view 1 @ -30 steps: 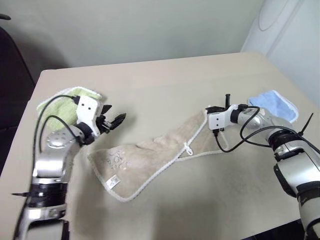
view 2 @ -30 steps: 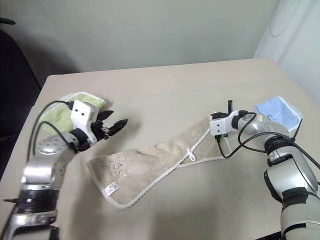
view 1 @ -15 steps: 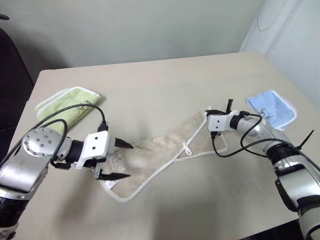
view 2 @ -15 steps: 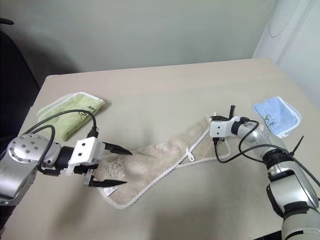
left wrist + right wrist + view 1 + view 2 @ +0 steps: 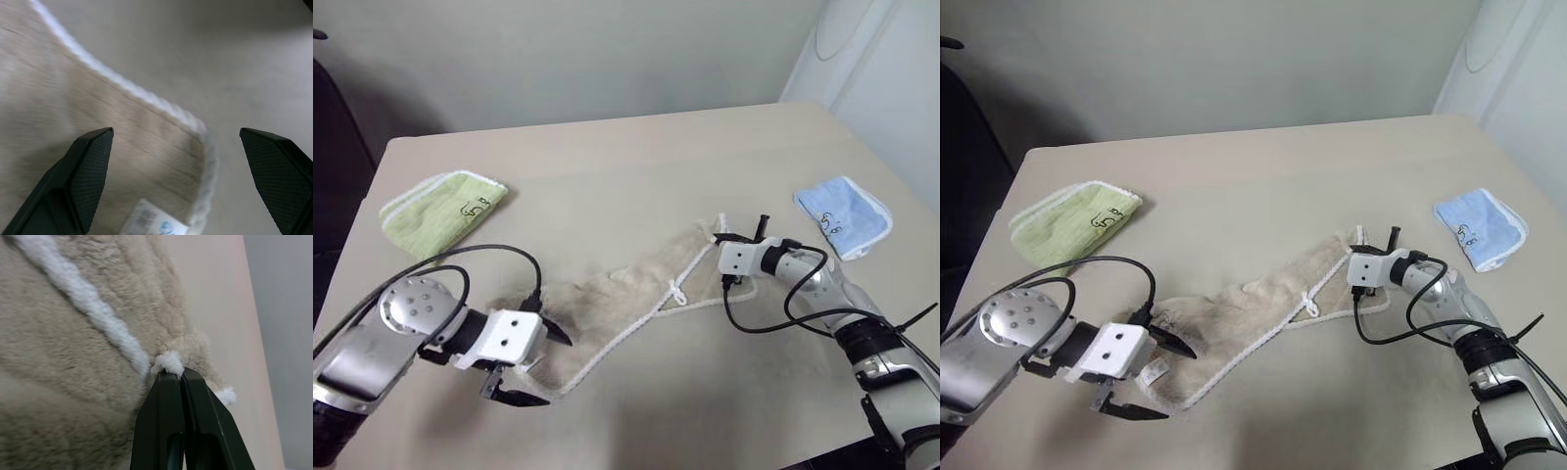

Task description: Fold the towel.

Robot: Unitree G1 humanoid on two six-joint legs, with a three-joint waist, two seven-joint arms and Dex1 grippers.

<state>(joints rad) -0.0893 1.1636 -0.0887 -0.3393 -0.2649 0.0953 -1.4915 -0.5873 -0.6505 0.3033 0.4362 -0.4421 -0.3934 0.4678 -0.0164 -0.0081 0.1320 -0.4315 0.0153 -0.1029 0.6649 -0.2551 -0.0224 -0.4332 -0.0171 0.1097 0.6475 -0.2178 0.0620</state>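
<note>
The beige towel point(image 5: 617, 294) with white edging lies rumpled in a long diagonal strip across the table. My left gripper point(image 5: 543, 370) is open at the towel's near left corner, one finger on each side of the edge. In the left wrist view the fingers point(image 5: 93, 166) stand wide apart over the corner, where a small tag point(image 5: 151, 223) shows. My right gripper point(image 5: 171, 374) is shut on the towel's white-edged far right corner point(image 5: 722, 238), low over the table.
A folded green towel point(image 5: 445, 211) lies at the table's far left. A folded light blue towel point(image 5: 842, 215) lies at the right, beyond my right arm. The table's front edge point(image 5: 705, 460) is close to both arms.
My left gripper swung from up beside the green towel down and back to the beige towel's near left corner, opening wide. My right gripper sank a little with its corner.
</note>
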